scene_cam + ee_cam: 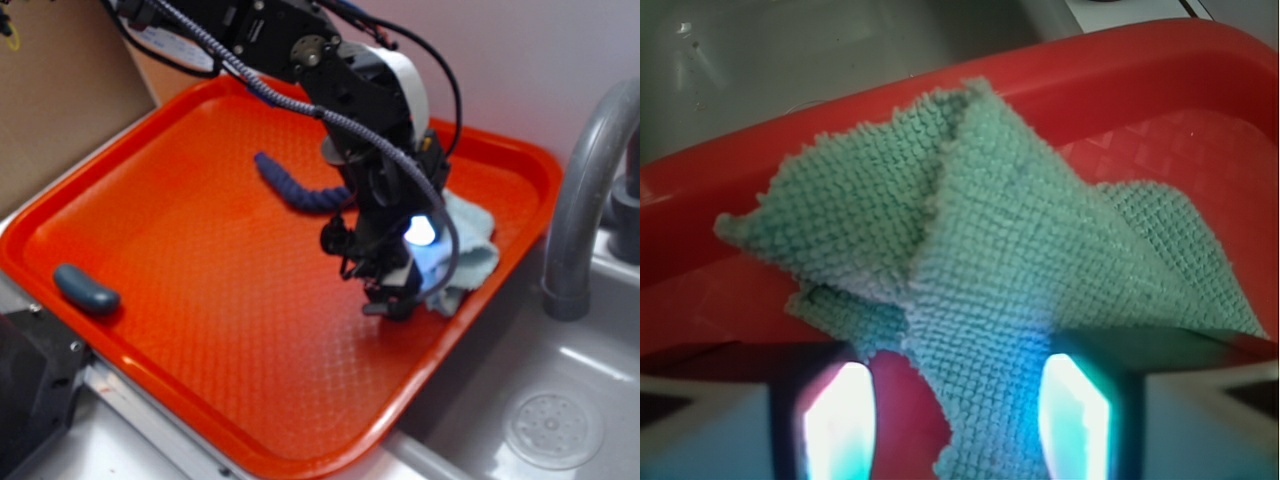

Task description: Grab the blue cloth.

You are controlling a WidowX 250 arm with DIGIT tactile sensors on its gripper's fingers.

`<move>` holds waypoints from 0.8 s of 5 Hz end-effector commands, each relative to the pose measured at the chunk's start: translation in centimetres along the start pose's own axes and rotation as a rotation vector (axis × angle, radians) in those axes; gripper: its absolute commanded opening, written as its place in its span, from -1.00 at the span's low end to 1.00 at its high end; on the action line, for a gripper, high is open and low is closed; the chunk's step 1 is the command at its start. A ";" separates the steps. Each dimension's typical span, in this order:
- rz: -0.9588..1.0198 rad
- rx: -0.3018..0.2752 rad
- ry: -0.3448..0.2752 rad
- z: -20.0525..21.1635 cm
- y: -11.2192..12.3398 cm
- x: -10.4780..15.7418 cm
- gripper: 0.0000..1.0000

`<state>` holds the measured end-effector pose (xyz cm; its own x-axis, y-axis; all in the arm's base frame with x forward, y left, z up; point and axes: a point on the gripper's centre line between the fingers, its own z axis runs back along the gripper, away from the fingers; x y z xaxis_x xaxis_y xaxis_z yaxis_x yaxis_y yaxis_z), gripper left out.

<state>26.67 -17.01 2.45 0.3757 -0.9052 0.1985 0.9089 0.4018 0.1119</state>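
So the gripper [392, 300] is sitting low on the right side of the orange tray [200, 260], right at the blue cloth [470, 255]. The cloth is lying bunched up by the tray's right rim, on the sink [540, 400] side, with one fold riding up against the rim.

In the wrist view the cloth [990, 250] is filling most of the frame, and a flap of it is hanging down between the two glowing fingers [1072, 415]. The jaws are standing apart with a gap still showing on the left side, so it's not clamping anything, just straddling the cloth.

Other stuff: a navy rope [300, 188] is lying just behind the arm, near the cloth but apart from it. A dark lump [86, 289] is sitting way over by the tray's left edge. The grey faucet [585, 190] is standing just past the tray's right rim, close to the gripper's side.
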 end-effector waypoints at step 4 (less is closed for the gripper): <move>0.128 -0.036 0.006 11.1 -2.0 -1.9 -1.00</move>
<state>22.91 -13.85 11.24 0.5065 -0.8488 0.1515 0.8567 0.5153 0.0230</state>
